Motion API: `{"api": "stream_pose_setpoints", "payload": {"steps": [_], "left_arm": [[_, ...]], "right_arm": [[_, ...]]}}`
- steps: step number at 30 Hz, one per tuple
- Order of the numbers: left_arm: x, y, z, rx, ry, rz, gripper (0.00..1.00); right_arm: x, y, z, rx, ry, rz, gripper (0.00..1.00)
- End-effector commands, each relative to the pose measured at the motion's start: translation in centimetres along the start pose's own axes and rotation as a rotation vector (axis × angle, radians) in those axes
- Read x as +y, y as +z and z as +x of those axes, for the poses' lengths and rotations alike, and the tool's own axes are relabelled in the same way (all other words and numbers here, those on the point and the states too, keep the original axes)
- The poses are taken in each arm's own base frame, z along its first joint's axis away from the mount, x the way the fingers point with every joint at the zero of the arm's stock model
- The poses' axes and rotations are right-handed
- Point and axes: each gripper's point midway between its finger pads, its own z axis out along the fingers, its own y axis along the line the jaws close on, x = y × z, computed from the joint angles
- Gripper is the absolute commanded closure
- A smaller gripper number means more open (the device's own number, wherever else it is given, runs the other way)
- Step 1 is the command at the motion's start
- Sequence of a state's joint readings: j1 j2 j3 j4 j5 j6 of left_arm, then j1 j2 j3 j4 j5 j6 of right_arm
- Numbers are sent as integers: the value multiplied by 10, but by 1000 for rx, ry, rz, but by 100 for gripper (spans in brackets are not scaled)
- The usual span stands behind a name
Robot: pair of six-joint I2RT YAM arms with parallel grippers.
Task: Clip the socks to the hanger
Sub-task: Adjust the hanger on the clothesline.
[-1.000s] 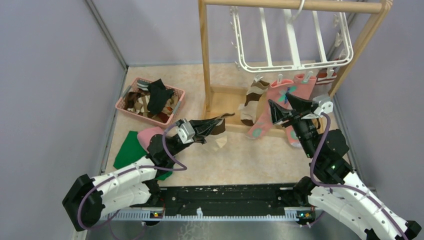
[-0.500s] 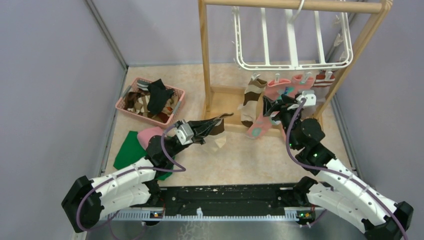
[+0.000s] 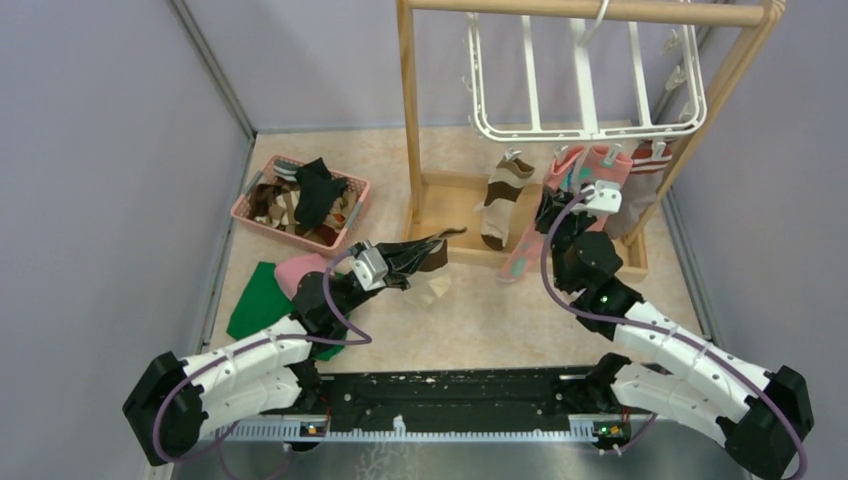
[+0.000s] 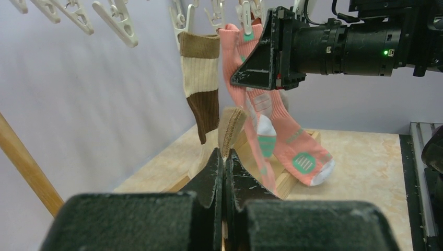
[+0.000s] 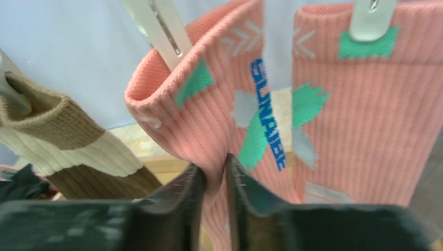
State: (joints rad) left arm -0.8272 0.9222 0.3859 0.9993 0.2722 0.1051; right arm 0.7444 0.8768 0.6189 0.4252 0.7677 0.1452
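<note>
The white hanger [image 3: 585, 95] hangs from the wooden stand. Clipped along its near rim are a brown-cream striped sock [image 3: 503, 195], two salmon pink socks [image 3: 565, 170] and a grey one with a red-white cuff [image 3: 650, 160]. My right gripper [image 3: 553, 215] is raised to the left pink sock [image 5: 209, 115], its jaws pinching a fold of fabric just below the cuff, under a white clip [image 5: 159, 29]. My left gripper [image 3: 440, 245] is shut on another brown-cream sock [image 3: 435, 280], held above the floor; its tan cuff [image 4: 232, 123] sticks up past the fingertips.
A pink basket [image 3: 240, 210] with several more socks sits at the back left. A green cloth [image 3: 262, 298] and a pink cloth [image 3: 300, 272] lie under my left arm. The wooden stand's post [image 3: 408, 110] and base box [image 3: 445, 195] are between the arms.
My right gripper moved forward and left to the hanging pink sock and closed on its fabric, and the pink socks swung. The left arm and its sock stayed put.
</note>
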Motion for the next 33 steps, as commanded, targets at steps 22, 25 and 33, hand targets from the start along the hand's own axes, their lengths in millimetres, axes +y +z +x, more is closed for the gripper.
{"api": "stream_pose_setpoints", "payload": {"steps": [22,25,33], "left_arm": [[-3,6,-11,-48,6,30,100],[-4,7,-11,-48,4,37,100],[-6,8,-12,-56,5,47,100]], "right_arm": [[-103,-58,-107,-246,-33,294,100],[-108,-59,-114,-260,-25,318,100],[-120,-52,-131,-299,-15,373,98]]}}
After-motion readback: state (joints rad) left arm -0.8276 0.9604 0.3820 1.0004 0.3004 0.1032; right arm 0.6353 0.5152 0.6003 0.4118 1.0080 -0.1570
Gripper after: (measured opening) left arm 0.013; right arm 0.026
